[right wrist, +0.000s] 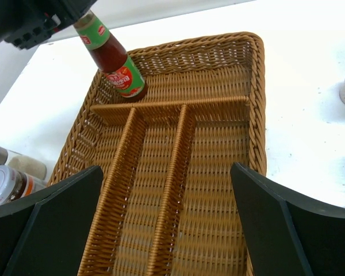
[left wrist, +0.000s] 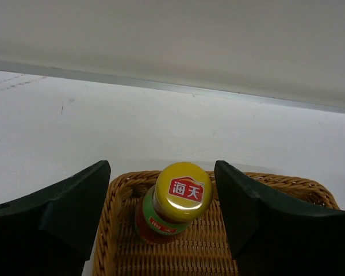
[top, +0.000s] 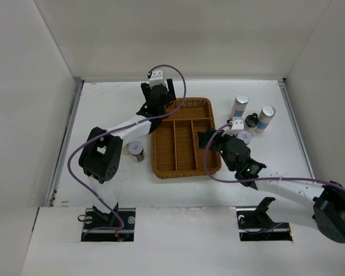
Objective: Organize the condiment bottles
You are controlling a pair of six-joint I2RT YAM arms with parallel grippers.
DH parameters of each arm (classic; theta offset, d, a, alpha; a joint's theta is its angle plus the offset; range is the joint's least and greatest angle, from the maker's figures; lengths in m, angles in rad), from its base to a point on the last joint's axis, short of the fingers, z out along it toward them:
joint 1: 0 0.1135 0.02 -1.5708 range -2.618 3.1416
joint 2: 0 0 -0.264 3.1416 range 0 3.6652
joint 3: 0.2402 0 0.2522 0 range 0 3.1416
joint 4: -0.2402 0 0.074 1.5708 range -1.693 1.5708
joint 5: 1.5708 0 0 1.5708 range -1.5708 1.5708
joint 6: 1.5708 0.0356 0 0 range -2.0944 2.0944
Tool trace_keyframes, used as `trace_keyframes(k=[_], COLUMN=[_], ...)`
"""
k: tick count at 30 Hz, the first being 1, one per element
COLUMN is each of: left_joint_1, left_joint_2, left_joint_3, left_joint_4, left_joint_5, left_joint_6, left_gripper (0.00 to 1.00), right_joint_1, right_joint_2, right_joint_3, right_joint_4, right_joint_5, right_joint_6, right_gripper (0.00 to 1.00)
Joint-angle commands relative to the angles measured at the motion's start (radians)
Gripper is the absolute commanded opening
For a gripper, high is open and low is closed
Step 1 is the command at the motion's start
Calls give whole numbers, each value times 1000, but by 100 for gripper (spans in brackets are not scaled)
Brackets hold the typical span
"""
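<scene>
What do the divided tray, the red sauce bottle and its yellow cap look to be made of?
Divided tray: woven wicker or rattan-look plastic, brown, matte; the weave shows.
Red sauce bottle: clear glass or plastic, cannot tell which; red sauce shows through.
Yellow cap: smooth, shiny, with a highlight; likely plastic or painted metal.

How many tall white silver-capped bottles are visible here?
2 tall white bottles, both on the table right of the wicker tray: one farther back, one further right, a black bottle between them. More may be hidden.
</scene>
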Motion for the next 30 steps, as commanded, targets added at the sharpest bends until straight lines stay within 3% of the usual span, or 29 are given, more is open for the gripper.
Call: trace_keyframes(k=[1, 4, 9, 17, 20, 24, 30], left_joint_1=[-16, -28, -46, -11, 29, 58, 101], left_joint_2=[-112, -204, -428, -797, -892, -901, -753], left_joint_3=[-30, -66, -209, -514, -603, -625, -633], left_joint_4=[97, 87, 4, -551, -639, -639, -544], left_joint_5=[-33, -44, -122, -183, -183, -163, -159], left_joint_6=[1, 5, -11, -273, -322, -325, -313], left_gripper=[78, 87, 88, 88, 89, 89, 86], right_joint_1=[-5, -6, -5, -6, -3, -3, -3], right_joint_2=[-7, -10, -33, -43, -34, -17, -23], right_joint_3=[12, 9, 3, 1, 6, 13, 14], right_joint_4=[49, 48, 48, 42, 39, 39, 33], right_joint_5=[-8, -11, -10, -14, -19, -22, -27], right_joint_6=[7, 10, 11, 21, 21, 21, 18], right_gripper=[100, 100, 100, 100, 100, 100, 100])
